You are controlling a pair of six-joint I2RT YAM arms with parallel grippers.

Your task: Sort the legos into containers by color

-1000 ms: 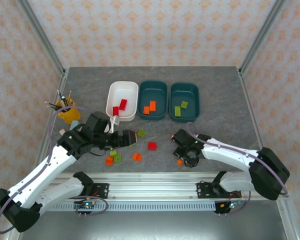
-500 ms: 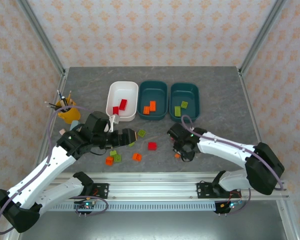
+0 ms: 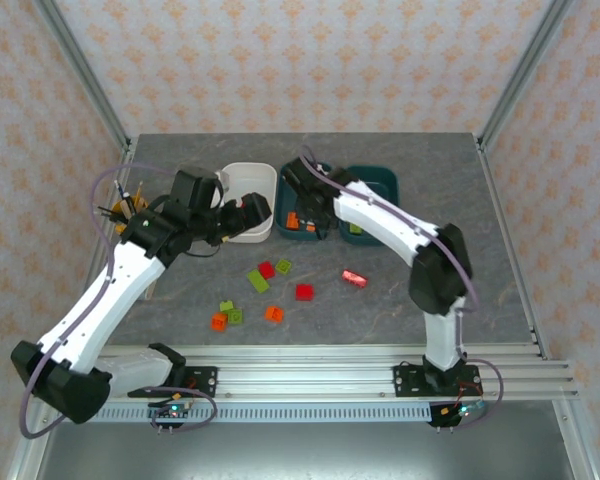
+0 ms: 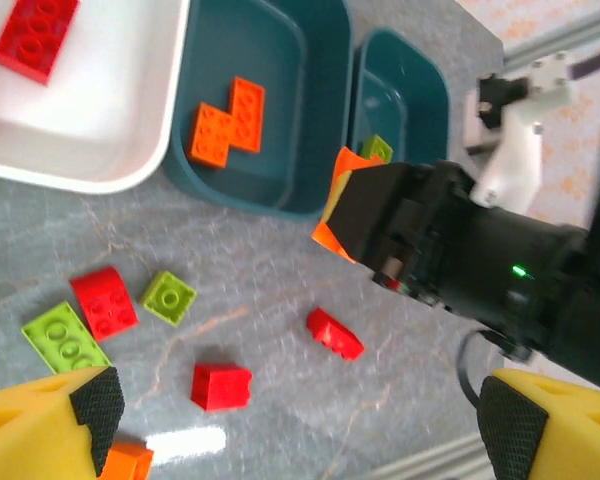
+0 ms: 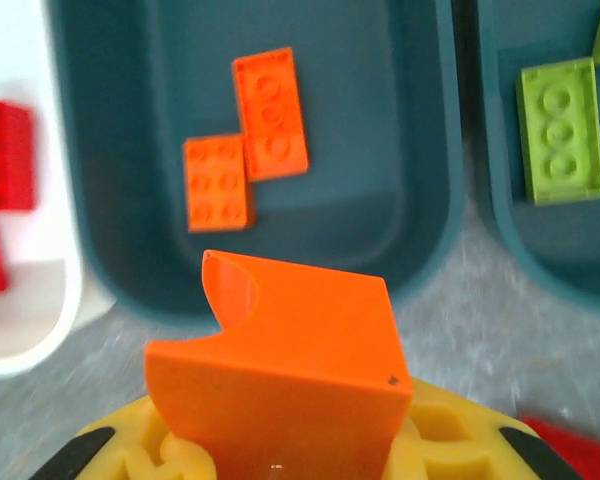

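My right gripper is shut on an orange lego and hangs over the near rim of the middle teal container, where two orange legos lie. From above, the right gripper is over that middle container. The white container holds red legos, and the right teal container holds lime ones. My left gripper is open and empty above the table, by the white container in the top view. Loose red, lime and orange legos lie on the table.
A yellow cup of pencils stands at the left behind the left arm. A single red lego lies apart at the right of the loose group. Metal frame posts run along both sides of the grey table.
The right gripper shut on the orange lego at the front right and swung back over the middle teal container. The left arm lifted away from the loose legos towards the white container.
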